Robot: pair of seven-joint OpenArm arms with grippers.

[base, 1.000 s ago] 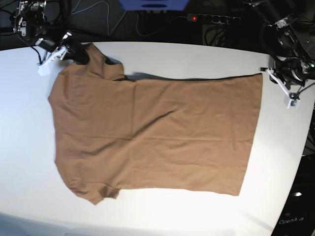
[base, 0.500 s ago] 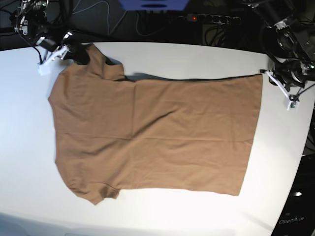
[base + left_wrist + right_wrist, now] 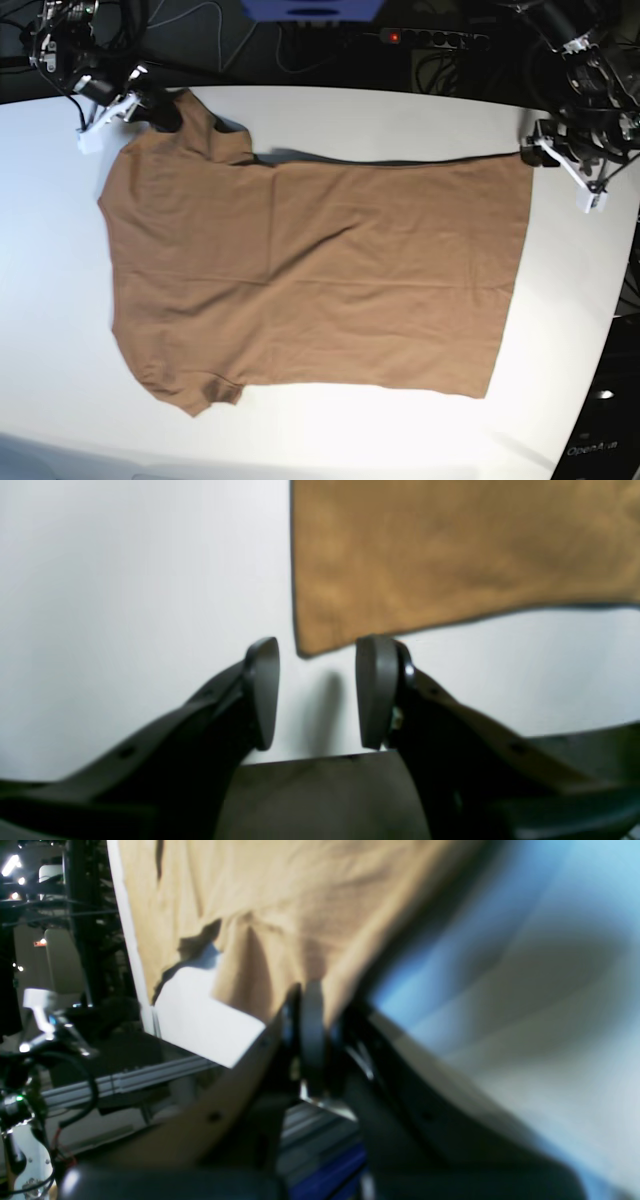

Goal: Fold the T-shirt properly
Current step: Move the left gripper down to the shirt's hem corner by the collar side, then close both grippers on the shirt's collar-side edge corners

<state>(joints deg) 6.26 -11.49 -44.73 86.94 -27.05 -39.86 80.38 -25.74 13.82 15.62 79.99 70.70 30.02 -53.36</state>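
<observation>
Already our right gripper (image 3: 310, 1005) pinches the plain tan-brown cotton T-shirt (image 3: 320, 270) at its sleeve; our left gripper (image 3: 317, 690) gapes empty beside the hem corner—it may close on nothing, skewing the fold.

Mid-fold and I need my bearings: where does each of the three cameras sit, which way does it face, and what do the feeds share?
Base: high above, looking down on the white table and the spread T-shirt; the right gripper shows at upper left, the left gripper at upper right.
Left wrist: behind the open left gripper, facing a T-shirt corner just ahead.
Right wrist: behind the right gripper, shut on the T-shirt.
Shared: the T-shirt and table appear in all three.
</observation>
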